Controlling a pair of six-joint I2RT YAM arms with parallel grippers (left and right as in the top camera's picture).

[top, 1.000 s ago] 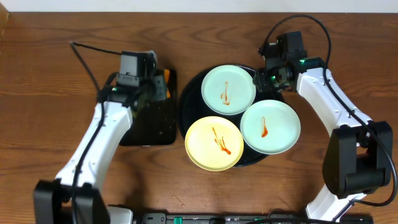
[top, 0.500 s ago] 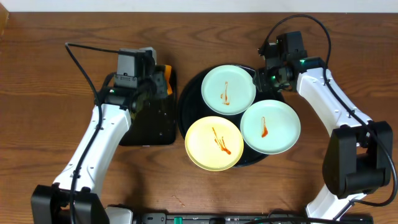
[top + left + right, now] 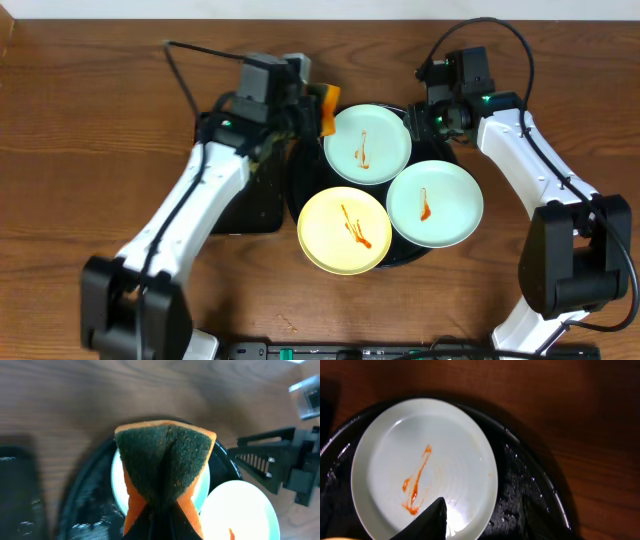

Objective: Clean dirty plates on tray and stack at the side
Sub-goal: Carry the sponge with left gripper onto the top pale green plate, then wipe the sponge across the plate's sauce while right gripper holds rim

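Note:
Three plates lie on the round black tray (image 3: 304,170): a mint plate (image 3: 367,143) at the back, a mint plate (image 3: 434,203) at the right, a yellow plate (image 3: 345,230) in front. Each has an orange-red streak. My left gripper (image 3: 318,108) is shut on an orange sponge (image 3: 165,457) with a dark green scrub face, held above the back plate's left edge (image 3: 116,477). My right gripper (image 3: 482,520) is open at the back plate's (image 3: 420,460) right rim, one finger (image 3: 427,522) over the plate, the other over the tray (image 3: 530,485).
A smaller rectangular black tray (image 3: 250,200) lies left of the round tray, partly under my left arm; it also shows at the left wrist view's left edge (image 3: 20,490). The right arm's gripper (image 3: 280,460) shows beyond the sponge. Wooden table all around.
My left arm has swung right from over the rectangular tray, carrying the sponge to the round tray's back-left rim beside the back mint plate. The right arm has moved slightly toward the back.

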